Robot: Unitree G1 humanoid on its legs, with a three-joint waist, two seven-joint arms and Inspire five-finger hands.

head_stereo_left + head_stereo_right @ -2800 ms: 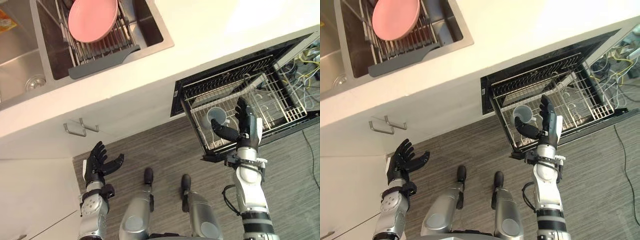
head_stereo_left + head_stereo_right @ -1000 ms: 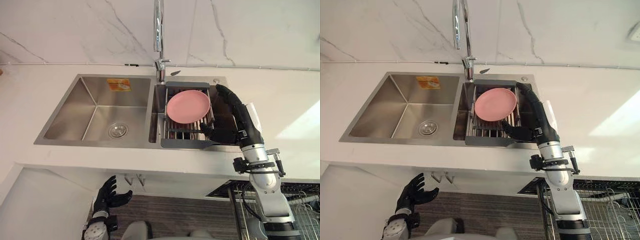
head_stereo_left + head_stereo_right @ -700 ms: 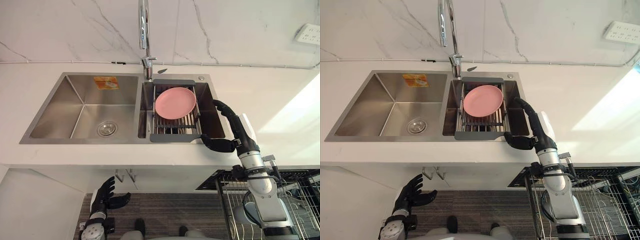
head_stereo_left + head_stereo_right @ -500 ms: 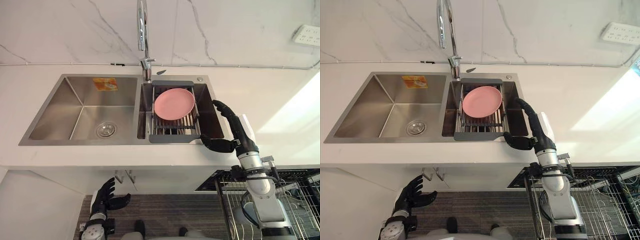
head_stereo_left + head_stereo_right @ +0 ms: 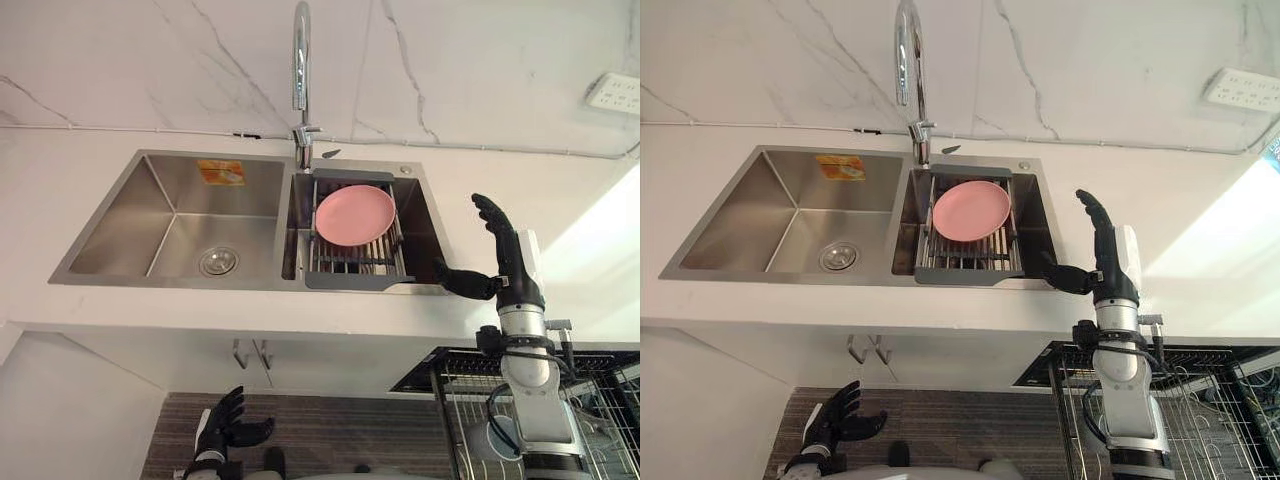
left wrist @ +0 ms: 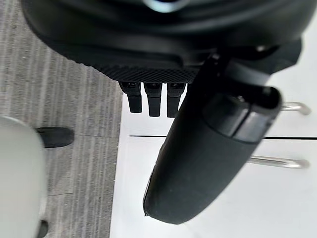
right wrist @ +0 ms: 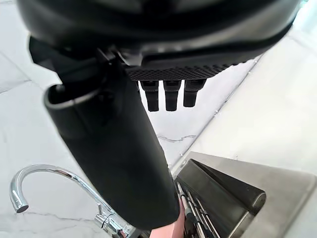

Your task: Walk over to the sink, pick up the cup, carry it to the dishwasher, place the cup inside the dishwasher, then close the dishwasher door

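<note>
Right eye view: pink plate point(image 5: 971, 210) in sink point(image 5: 750, 225)

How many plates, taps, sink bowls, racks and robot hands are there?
Pink plate: 1
Faucet: 1
Sink basins: 2
Drying rack: 1
Left hand and right hand: 2
Total: 7

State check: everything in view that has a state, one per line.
right hand: open, empty, raised beside the sink.
left hand: open, empty, low by the cabinet.
pink plate: lying on the drain rack.
dishwasher rack: pulled out.
cup: in the dishwasher rack, partly hidden.
faucet: no water running.
</note>
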